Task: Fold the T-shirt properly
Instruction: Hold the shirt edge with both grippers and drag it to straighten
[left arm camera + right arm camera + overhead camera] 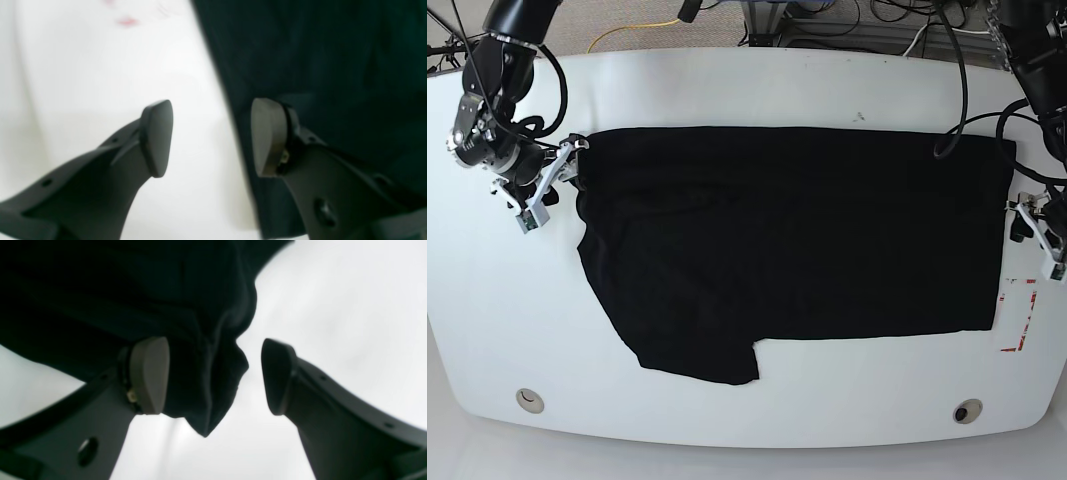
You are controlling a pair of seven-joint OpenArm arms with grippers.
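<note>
The black T-shirt [787, 240] lies spread flat across the white table [727, 80], with a sleeve pointing toward the front edge. At its right-hand edge my left gripper [1024, 222] is open. In the left wrist view, one finger [156, 136] is over bare table and the other over the T-shirt [317, 50], so the left gripper [211, 136] straddles the hem. My right gripper [555, 175] is at the cloth's upper left corner. In the right wrist view it [215, 376] is open around a bunched fold of the T-shirt [100, 290], not clamped.
Red tape marks [1017, 318] sit on the table just past the shirt's lower right corner, and one [126, 22] appears blurred in the left wrist view. Two round fittings [528, 399] [967, 411] lie near the front edge. Cables [847, 20] run behind the far edge.
</note>
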